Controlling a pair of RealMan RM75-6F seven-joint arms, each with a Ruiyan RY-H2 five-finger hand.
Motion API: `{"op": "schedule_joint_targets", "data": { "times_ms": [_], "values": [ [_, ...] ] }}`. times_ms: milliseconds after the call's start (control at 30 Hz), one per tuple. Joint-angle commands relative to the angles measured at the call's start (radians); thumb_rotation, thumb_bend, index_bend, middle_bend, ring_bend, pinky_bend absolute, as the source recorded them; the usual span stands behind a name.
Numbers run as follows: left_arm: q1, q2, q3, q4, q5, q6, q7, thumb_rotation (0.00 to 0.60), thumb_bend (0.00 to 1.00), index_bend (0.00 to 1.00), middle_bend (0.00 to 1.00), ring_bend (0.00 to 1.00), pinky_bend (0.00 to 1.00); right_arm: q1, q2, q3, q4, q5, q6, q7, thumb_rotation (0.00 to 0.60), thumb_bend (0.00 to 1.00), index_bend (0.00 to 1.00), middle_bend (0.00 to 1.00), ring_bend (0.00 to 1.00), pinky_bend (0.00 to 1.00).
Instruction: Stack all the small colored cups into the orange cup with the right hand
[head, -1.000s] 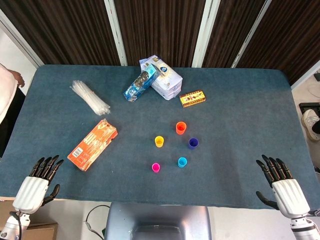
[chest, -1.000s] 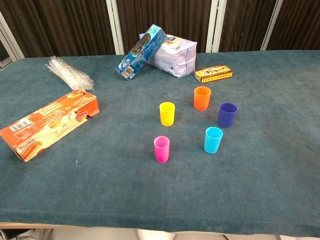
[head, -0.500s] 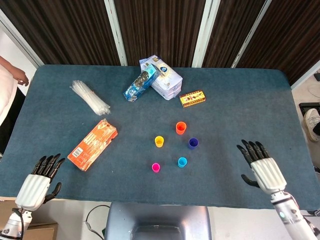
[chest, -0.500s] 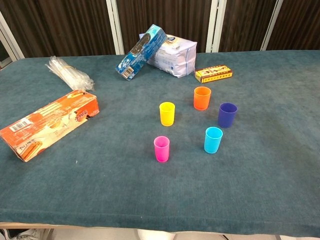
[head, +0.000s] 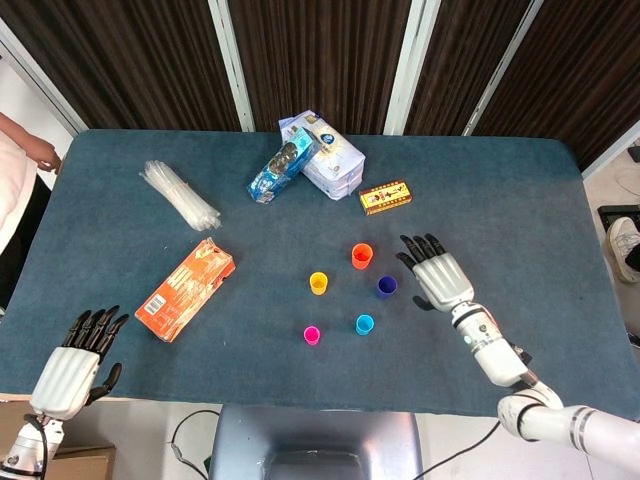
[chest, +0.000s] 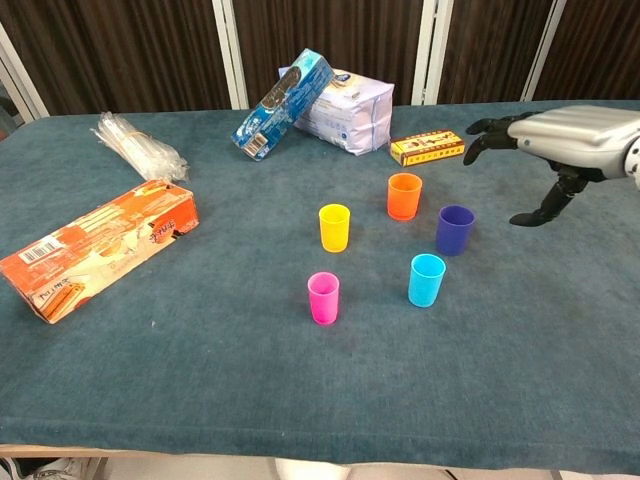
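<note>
Head view: my right hand (head: 436, 273), fingers spread and empty, has swung in from the tabletop (head: 520, 190) edge beside the purple cup (head: 387, 286); first pick, of the purple cup, looks imminent.

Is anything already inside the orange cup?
No. In the head view the orange cup looks empty, with only its own orange interior showing. The yellow cup, purple cup, blue cup and pink cup stand separately around it.
</note>
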Motion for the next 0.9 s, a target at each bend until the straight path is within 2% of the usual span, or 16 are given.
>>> {"op": "schedule_joint_targets", "data": {
  "times_ms": [33, 267, 600, 900],
  "values": [
    [0.000, 0.001, 0.001, 0.000, -0.001, 0.000, -0.002, 0.600, 0.46, 0.00, 0.00, 0.00, 0.05, 0.018, -0.019, -0.010, 0.020, 0.015, -0.014, 0.004, 0.600, 0.37, 0.36, 0.00, 0.00, 0.00],
    [0.000, 0.001, 0.003, 0.000, 0.001, 0.000, 0.000, 0.600, 0.46, 0.00, 0.00, 0.00, 0.05, 0.052, -0.066, -0.027, 0.064, 0.037, -0.019, 0.012, 0.600, 0.43, 0.39, 0.00, 0.00, 0.00],
    [-0.001, 0.003, 0.001, 0.001, -0.001, 0.002, -0.006, 0.600, 0.46, 0.00, 0.00, 0.00, 0.05, 0.093, -0.120, -0.042, 0.107, 0.099, -0.026, -0.010, 0.600, 0.44, 0.41, 0.00, 0.00, 0.00],
    [-0.001, 0.007, 0.003, 0.001, 0.001, 0.004, -0.014, 0.600, 0.46, 0.00, 0.00, 0.00, 0.05, 0.112, -0.149, -0.053, 0.132, 0.138, -0.013, -0.024, 0.600, 0.50, 0.49, 0.00, 0.00, 0.00]
  ]
}}
